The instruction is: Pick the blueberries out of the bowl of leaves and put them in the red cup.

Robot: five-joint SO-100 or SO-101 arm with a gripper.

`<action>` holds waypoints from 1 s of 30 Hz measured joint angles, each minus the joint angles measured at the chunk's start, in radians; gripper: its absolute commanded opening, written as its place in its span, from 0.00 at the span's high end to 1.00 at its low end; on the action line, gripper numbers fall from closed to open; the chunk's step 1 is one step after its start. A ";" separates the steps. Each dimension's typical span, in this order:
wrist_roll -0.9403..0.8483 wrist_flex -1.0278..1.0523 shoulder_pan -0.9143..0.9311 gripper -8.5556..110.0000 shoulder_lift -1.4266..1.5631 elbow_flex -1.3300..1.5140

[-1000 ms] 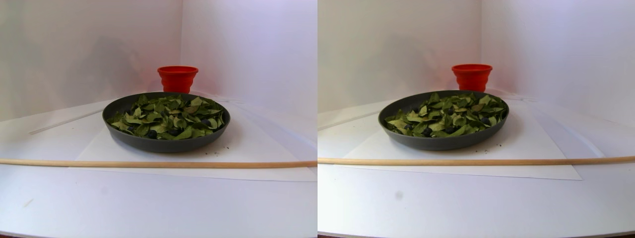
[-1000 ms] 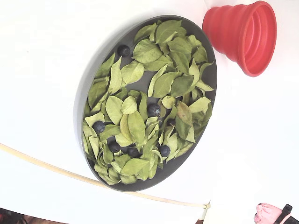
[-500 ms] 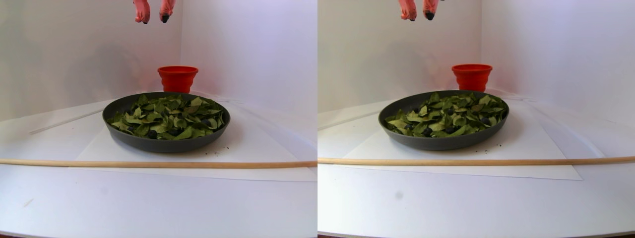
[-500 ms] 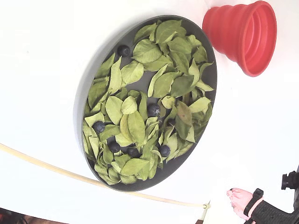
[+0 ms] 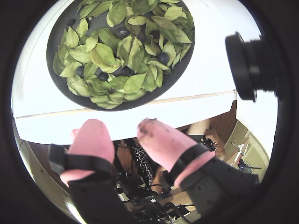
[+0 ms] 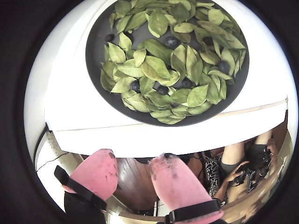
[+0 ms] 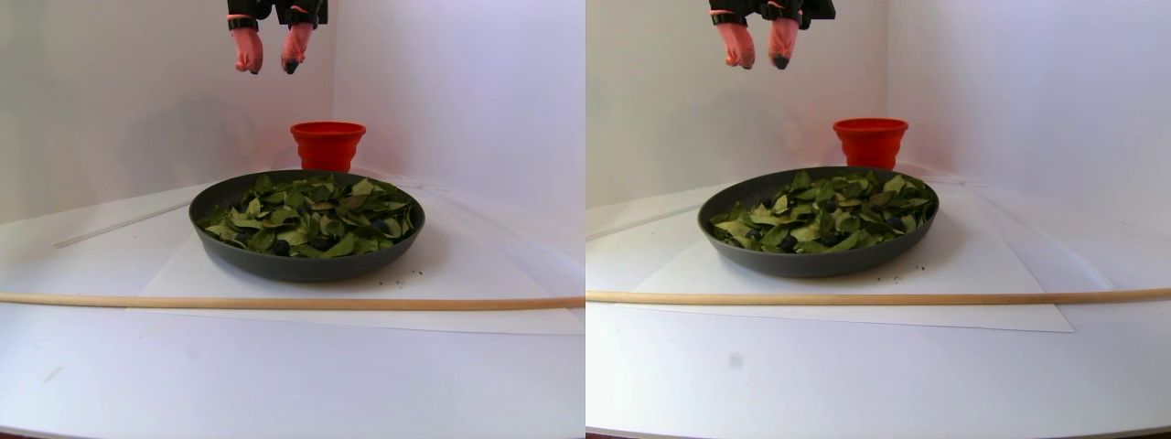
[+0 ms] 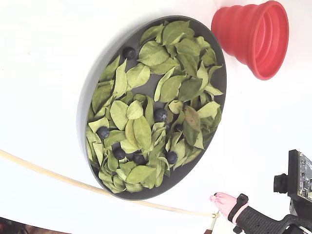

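The dark grey bowl (image 8: 87,97) (image 7: 302,265) sits on white paper, filled with green leaves (image 8: 153,53) (image 6: 156,67) (image 5: 103,53). Several blueberries lie among them, such as one (image 8: 160,114) near the middle, one (image 8: 128,52) by the rim, and others (image 6: 171,42) (image 5: 163,57). The red cup (image 8: 253,36) (image 7: 327,146) stands upright just behind the bowl. My gripper (image 7: 269,62) (image 5: 122,135) (image 6: 133,168) hangs high above the table, off the bowl's near side. Its pink fingertips are open, with nothing between them. Only one finger (image 8: 223,202) shows in the fixed view.
A thin wooden stick (image 7: 274,302) (image 8: 48,175) lies across the table in front of the bowl. White walls meet in a corner behind the cup. A black camera module (image 5: 252,65) sticks out beside the gripper, and the arm body (image 8: 297,180) fills the fixed view's lower right.
The gripper entered from the top of the stereo pair view and has come lower. In the fixed view it slid left along the bottom edge. Bowl, berries and cup have not moved.
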 measured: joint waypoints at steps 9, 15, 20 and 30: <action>-0.021 -0.098 0.008 0.81 -0.032 0.057; -0.044 -0.155 0.028 0.80 -0.046 0.101; -0.064 -0.196 0.040 0.80 -0.057 0.144; -0.100 -0.262 0.044 0.80 -0.057 0.219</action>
